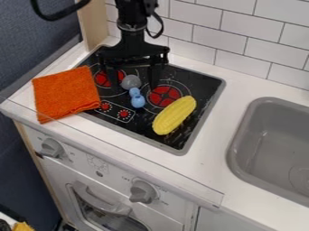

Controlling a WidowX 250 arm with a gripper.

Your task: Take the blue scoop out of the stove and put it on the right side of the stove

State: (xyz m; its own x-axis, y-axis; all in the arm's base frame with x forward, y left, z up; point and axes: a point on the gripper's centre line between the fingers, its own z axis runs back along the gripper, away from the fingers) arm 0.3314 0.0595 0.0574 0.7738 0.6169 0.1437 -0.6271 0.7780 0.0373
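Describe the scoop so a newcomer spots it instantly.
Find the black stovetop, left of the grey sink in view. On it, between the orange cloth and the yellow corn, lies the scoop. Of those three, only it has a blue, bulbous handle and a rounded grey head.

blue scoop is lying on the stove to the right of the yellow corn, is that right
The side is wrong: in the camera view, the blue scoop lies on the stove to the left of the yellow corn.
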